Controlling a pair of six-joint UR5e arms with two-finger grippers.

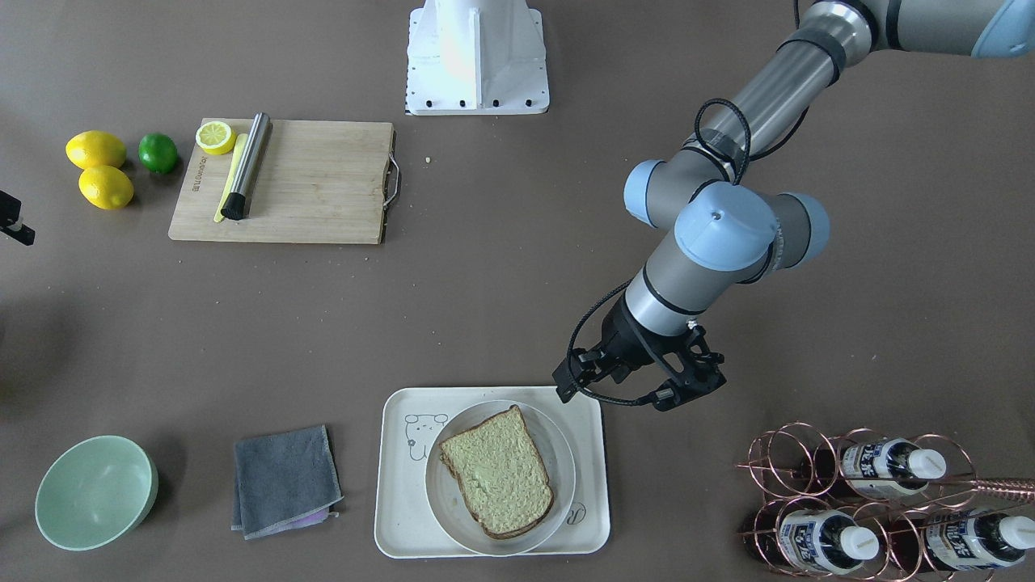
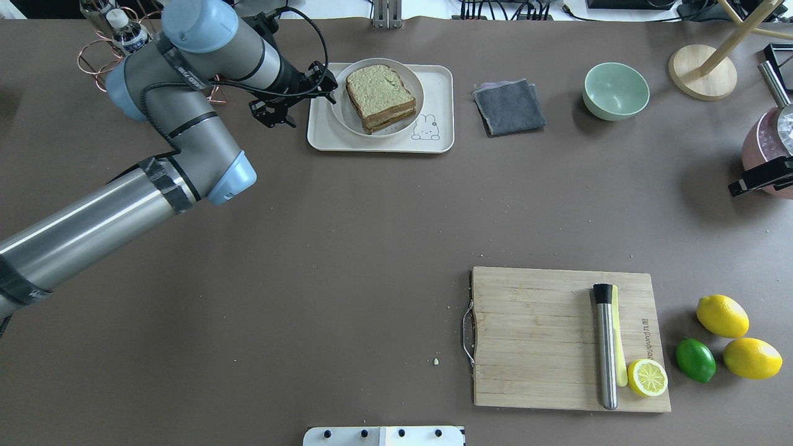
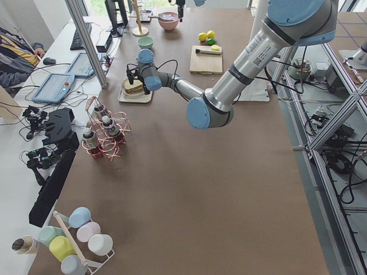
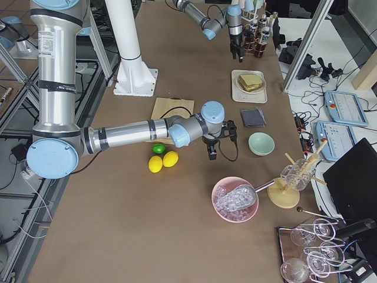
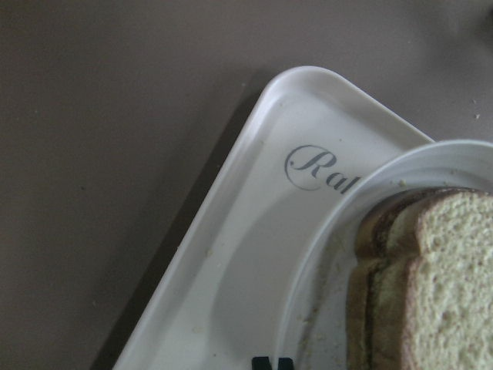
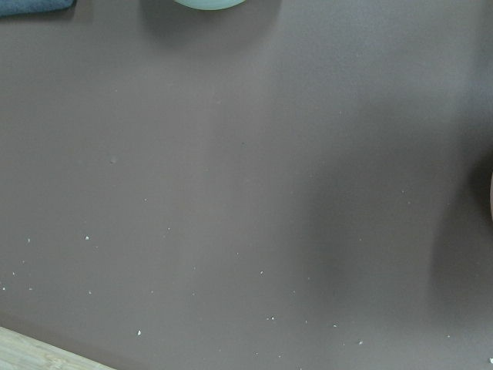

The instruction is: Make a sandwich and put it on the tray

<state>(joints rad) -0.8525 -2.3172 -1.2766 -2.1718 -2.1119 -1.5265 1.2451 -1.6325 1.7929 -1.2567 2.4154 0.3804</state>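
The sandwich (image 1: 497, 471), two stacked slices of brown-crusted bread, lies on a round white plate (image 1: 556, 443) that sits on the cream tray (image 1: 400, 501). Its filling is hidden. It also shows in the overhead view (image 2: 379, 96) and the left wrist view (image 5: 431, 285). My left gripper (image 1: 627, 384) hovers just off the tray's corner nearest my left arm, apart from the plate. Its fingertips (image 5: 272, 363) sit wide apart, open and empty. My right gripper (image 4: 213, 147) hangs over bare table between the cutting board and the green bowl; it is open and empty.
A copper rack of bottles (image 1: 881, 501) stands close beside my left arm. A grey cloth (image 1: 283, 481) and a green bowl (image 1: 95, 491) lie beyond the tray. A wooden cutting board (image 1: 315, 182) holds a metal rod and a lemon half; two lemons and a lime (image 1: 158, 152) lie beside it.
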